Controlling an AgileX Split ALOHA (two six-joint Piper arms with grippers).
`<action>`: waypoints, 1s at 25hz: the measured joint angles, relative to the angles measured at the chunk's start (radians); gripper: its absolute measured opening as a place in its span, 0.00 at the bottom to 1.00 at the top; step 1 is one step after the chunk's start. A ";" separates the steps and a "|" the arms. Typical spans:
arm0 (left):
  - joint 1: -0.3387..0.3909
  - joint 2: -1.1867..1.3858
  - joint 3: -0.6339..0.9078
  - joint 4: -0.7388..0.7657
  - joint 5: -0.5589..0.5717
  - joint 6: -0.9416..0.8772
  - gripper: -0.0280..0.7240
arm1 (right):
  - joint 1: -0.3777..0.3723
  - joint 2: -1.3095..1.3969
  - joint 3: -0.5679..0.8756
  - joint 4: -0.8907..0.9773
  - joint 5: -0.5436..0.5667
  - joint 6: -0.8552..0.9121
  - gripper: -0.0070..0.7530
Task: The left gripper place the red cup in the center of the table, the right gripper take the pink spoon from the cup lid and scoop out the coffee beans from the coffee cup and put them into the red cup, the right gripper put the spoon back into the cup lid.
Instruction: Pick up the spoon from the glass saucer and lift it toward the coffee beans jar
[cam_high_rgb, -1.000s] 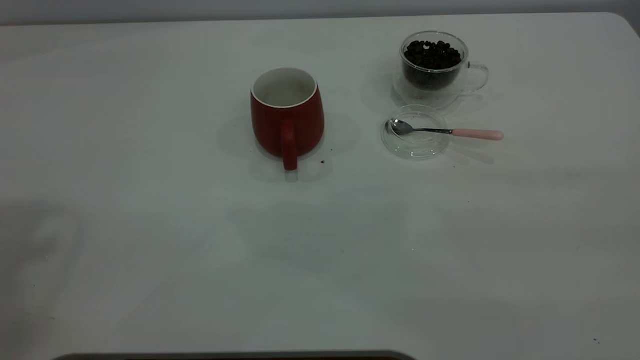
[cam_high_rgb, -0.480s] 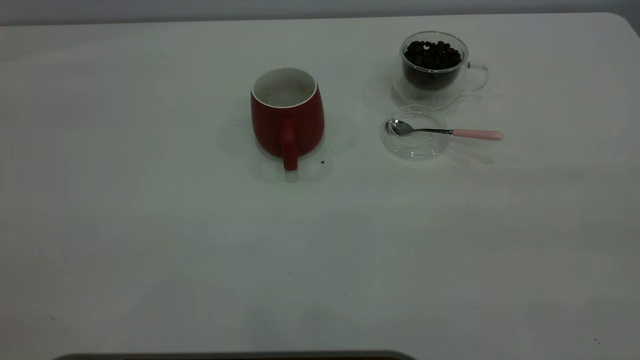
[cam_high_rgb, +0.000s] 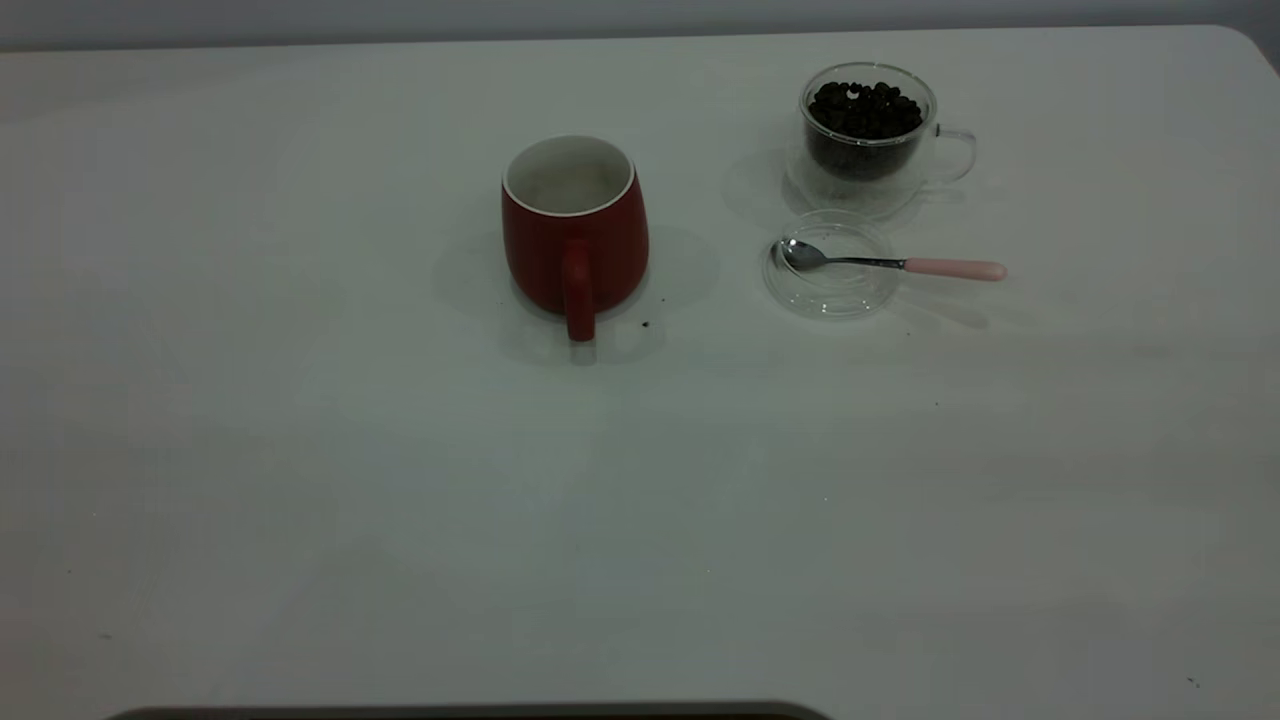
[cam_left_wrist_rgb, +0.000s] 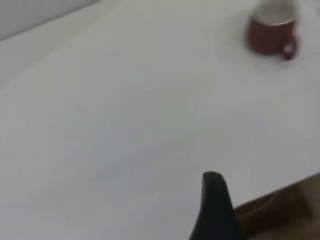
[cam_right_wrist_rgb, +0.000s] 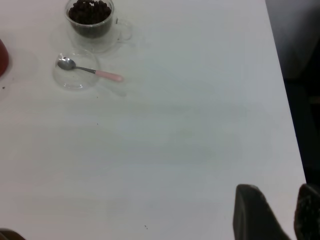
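Spreading across nearly every frame, the table (cam_high_rgb: 300, 480) is the largest thing here, one white top carrying one red cup (cam_high_rgb: 574, 232), one coffee cup (cam_high_rgb: 868, 140), one cup lid (cam_high_rgb: 832, 266) and one pink spoon (cam_high_rgb: 893, 262). In the exterior view the red cup stands upright just above centre frame, handle toward the bottom edge, so its placement looks done and the spoon pickup is, in my judgement, the step now due. The coffee cup sits at upper right, its single heap of coffee beans (cam_high_rgb: 865, 110) reaching almost to the rim, its handle pointing right. Just below it, close but apparently not touching, lies the cup lid, with the spoon's metal bowl resting inside it and the pink handle reaching out over the rim. That long axis runs almost level across the frame, handle end to the right. Neither arm appears in the exterior view. In its wrist view the right gripper (cam_right_wrist_rgb: 280, 212) shows at the lower right corner, two dark fingers (cam_right_wrist_rgb: 252, 212) parted with a gap between them and holding nothing; the spoon lies far off toward the upper left, well apart. The left gripper (cam_left_wrist_rgb: 216, 210) shows only one dark finger at the bottom edge, so I cannot tell its state; the red cup is distant at upper right. The right arm is the nearer one to the spoon.
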 joint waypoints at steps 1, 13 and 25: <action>0.000 -0.039 0.019 -0.026 0.000 0.012 0.82 | 0.000 0.000 0.000 0.000 0.000 0.000 0.32; 0.000 -0.229 0.216 -0.140 -0.005 0.030 0.82 | 0.000 0.000 0.000 0.000 0.000 0.000 0.32; 0.000 -0.229 0.260 -0.142 -0.016 0.030 0.82 | 0.000 0.000 0.000 0.000 0.000 0.000 0.32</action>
